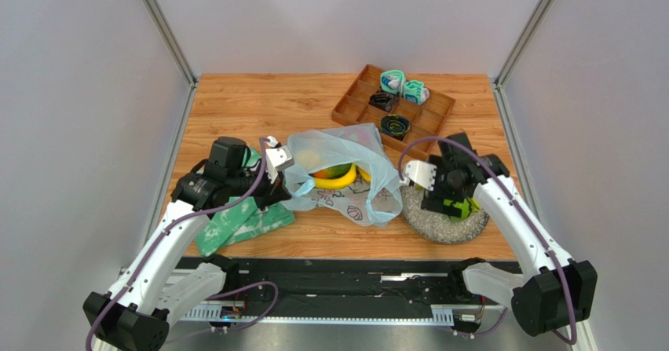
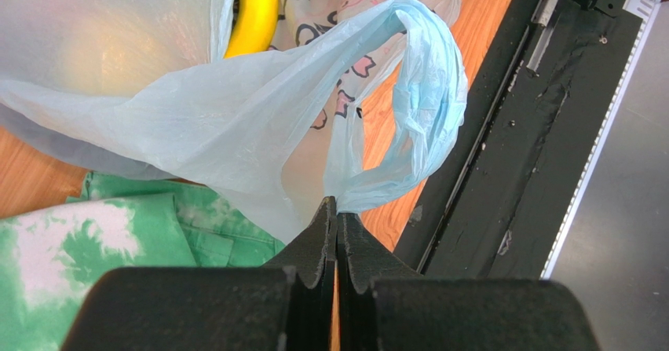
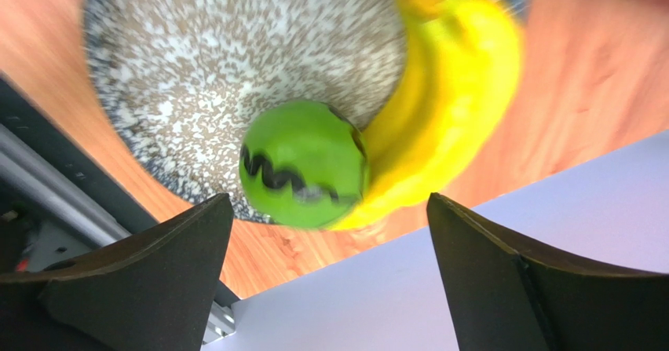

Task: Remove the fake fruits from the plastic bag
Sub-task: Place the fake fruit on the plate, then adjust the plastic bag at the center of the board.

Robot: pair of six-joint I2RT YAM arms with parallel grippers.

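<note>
The pale-blue plastic bag (image 1: 345, 180) lies mid-table with its mouth open; a yellow banana bunch (image 1: 336, 180) and other fruits show inside. My left gripper (image 1: 281, 192) is shut on the bag's film at its left edge. In the left wrist view the jaws (image 2: 336, 210) pinch the bag (image 2: 235, 115) just below a handle loop (image 2: 430, 107), and the banana (image 2: 255, 13) shows inside. My right gripper (image 1: 447, 200) is open above the speckled plate (image 1: 440, 227). In the right wrist view (image 3: 330, 206) a green fruit (image 3: 302, 165) and a banana (image 3: 455, 107) lie on the plate (image 3: 235, 60), clear of the fingers.
A green-and-white cloth (image 1: 235, 221) lies under the left arm, also in the left wrist view (image 2: 94, 241). A wooden compartment tray (image 1: 392, 104) with teal and black items stands at the back. The black rail (image 1: 338, 276) runs along the near edge.
</note>
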